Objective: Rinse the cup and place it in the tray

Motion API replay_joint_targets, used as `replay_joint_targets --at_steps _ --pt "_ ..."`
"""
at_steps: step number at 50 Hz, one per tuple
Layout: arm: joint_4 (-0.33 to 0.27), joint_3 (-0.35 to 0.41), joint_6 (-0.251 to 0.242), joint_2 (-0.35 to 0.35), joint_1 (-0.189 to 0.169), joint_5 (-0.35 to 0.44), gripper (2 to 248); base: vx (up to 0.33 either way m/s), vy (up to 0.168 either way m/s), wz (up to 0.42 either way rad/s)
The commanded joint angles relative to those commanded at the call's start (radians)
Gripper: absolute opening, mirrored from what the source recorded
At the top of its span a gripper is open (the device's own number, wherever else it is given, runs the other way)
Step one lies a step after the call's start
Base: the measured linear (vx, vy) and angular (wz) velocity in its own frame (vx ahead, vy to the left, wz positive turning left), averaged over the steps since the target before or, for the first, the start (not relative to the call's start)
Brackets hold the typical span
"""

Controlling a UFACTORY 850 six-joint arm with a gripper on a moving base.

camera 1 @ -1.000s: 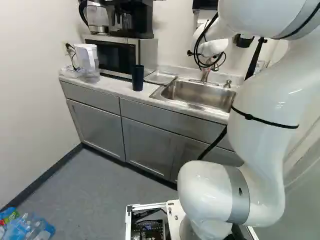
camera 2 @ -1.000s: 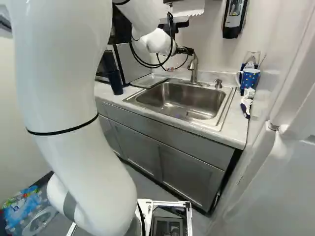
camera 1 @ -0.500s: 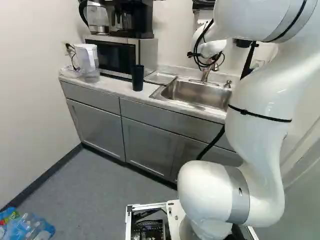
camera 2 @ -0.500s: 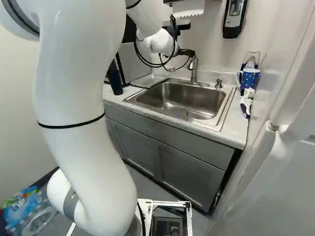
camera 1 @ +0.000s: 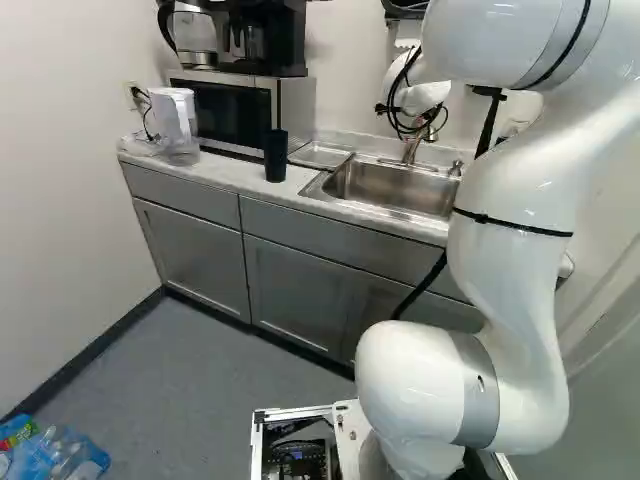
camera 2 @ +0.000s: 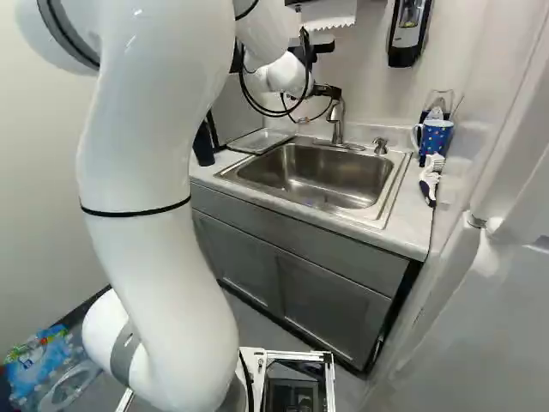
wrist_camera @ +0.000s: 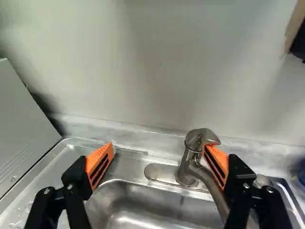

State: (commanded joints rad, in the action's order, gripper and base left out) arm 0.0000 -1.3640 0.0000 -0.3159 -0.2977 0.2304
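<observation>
My gripper (camera 2: 328,91) is beside the faucet (camera 2: 338,124), above the sink's back edge. In the wrist view the gripper (wrist_camera: 158,164) stands wide open; one orange-padded finger is right at the faucet's (wrist_camera: 195,143) handle, but whether it touches cannot be told. Nothing is between the pads. A dark cup (camera 1: 275,156) stands upright on the counter, left of the metal tray (camera 1: 320,155); the arm partly covers this cup (camera 2: 204,146) in the right base view. The basin of the sink (camera 2: 317,176) holds no visible object.
A microwave (camera 1: 235,112) with a coffee maker on top stands behind the cup, a water pitcher (camera 1: 176,120) to its left. Right of the sink are a soap pump (camera 2: 380,146), a blue dotted mug (camera 2: 435,136) and a brush (camera 2: 430,180). A dispenser (camera 2: 409,33) hangs above.
My arm's upper links have swung, leftward in the left base view and rightward in the right one. The gripper end has shifted only slightly near the faucet. Base and cup have stayed put.
</observation>
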Motion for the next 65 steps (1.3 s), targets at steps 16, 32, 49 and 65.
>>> replay_joint_targets --at_steps 16,32,49,65 --pt "0.0 -0.007 0.0 -0.006 0.001 0.015 247 0.0 0.0 0.0" --pt "0.0 -0.007 0.0 -0.006 0.001 0.053 247 0.0 0.0 0.0" --pt "0.0 -0.01 0.0 -0.009 0.0 0.109 247 0.0 0.0 0.0" --pt "0.0 -0.026 0.0 -0.023 -0.002 0.167 247 0.0 0.0 0.0"
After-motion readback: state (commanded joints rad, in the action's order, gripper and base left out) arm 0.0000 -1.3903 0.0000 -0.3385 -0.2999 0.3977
